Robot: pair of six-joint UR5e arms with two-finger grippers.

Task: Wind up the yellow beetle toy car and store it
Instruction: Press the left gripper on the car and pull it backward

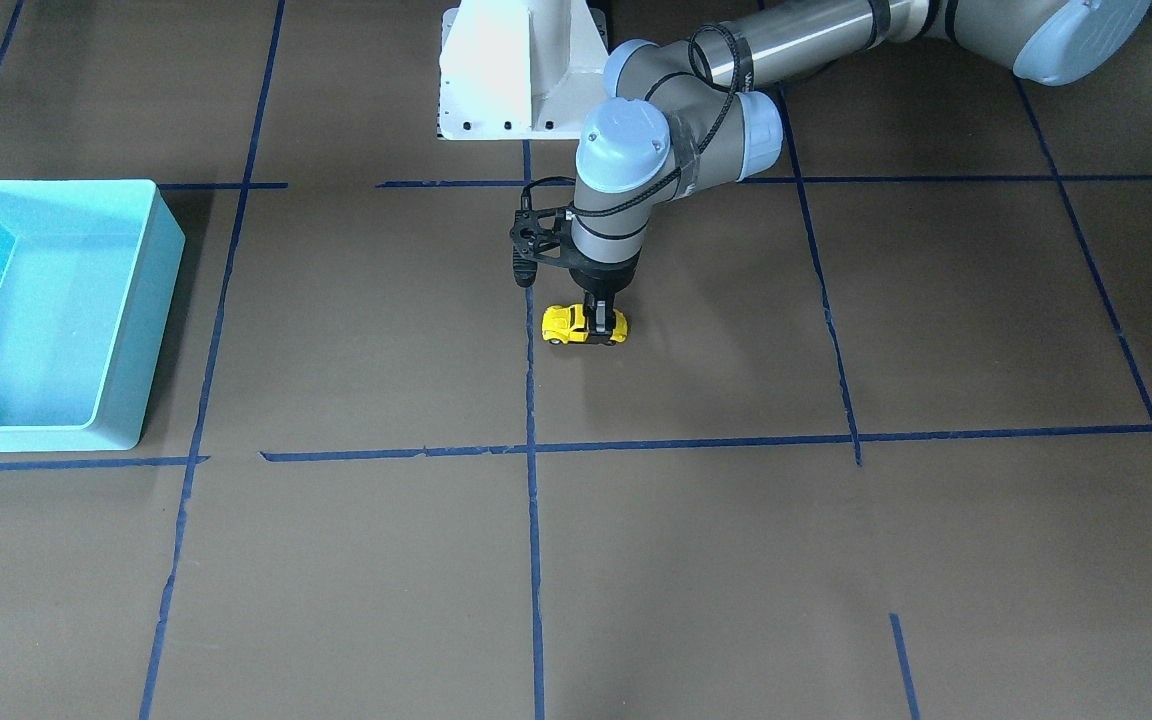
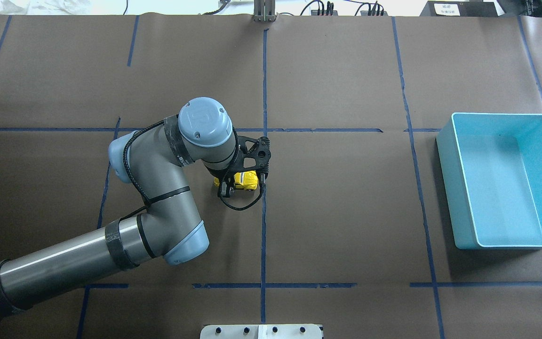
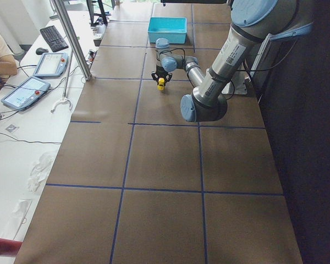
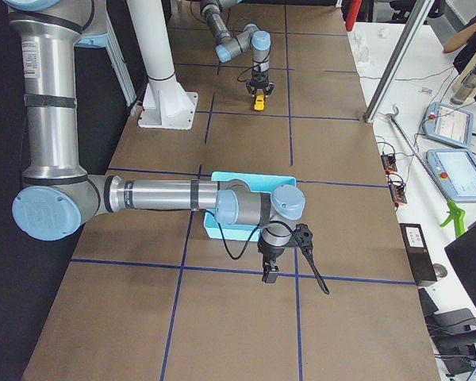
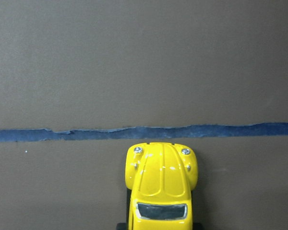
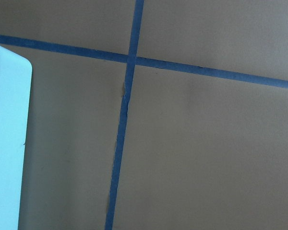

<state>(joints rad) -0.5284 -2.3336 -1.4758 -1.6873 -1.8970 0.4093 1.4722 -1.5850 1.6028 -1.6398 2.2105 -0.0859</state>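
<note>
The yellow beetle toy car (image 1: pixel 561 322) sits on the brown table near its middle, beside a blue tape line. My left gripper (image 1: pixel 598 324) comes straight down on it, with a finger on each side of the car's body, shut on it. The car also shows in the overhead view (image 2: pixel 246 179) and in the left wrist view (image 5: pixel 161 182), nose toward the tape line (image 5: pixel 134 132). The right gripper (image 4: pixel 268 274) shows only in the exterior right view, beside the turquoise bin (image 4: pixel 254 178); it is open.
The turquoise bin (image 2: pixel 459 188) stands empty at the table's right end, far from the car; its wall shows in the right wrist view (image 6: pixel 5 143). The white robot base (image 1: pixel 511 70) is behind the car. Blue tape lines cross the table.
</note>
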